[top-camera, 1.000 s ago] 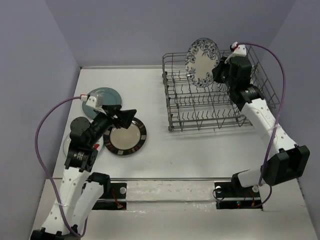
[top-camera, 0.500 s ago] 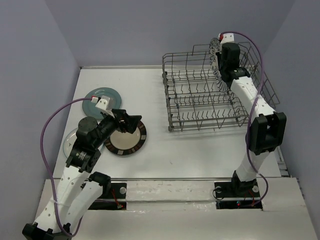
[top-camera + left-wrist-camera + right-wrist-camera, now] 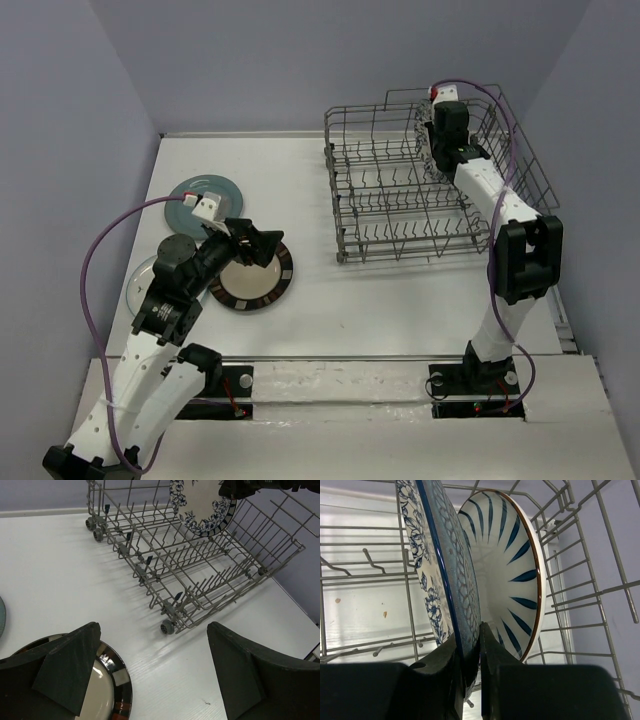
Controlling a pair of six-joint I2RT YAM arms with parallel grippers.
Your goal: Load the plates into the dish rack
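My right gripper point(image 3: 468, 640) is shut on the rim of the blue-floral plate point(image 3: 437, 560) and holds it on edge inside the dish rack point(image 3: 400, 200) at its back right. The striped plate point(image 3: 512, 570) stands upright right behind it. In the left wrist view the floral plate point(image 3: 200, 505) shows in the rack point(image 3: 200, 575). My left gripper point(image 3: 262, 243) is open and empty over the brown-rimmed cream plate point(image 3: 250, 275), whose rim shows in the left wrist view point(image 3: 107, 680). The teal plate point(image 3: 205, 195) and a white plate point(image 3: 145, 280) lie at the left, partly hidden by the left arm.
The rack's upright tines and raised handle loops point(image 3: 440, 95) surround my right gripper. Its small wheels point(image 3: 167, 626) rest on the white table point(image 3: 380, 310). Purple walls close in the back and both sides.
My right arm swung the floral plate from face-on above the rack to edge-on and down into the rack beside the striped plate. My left gripper shifted slightly over the brown-rimmed plate.
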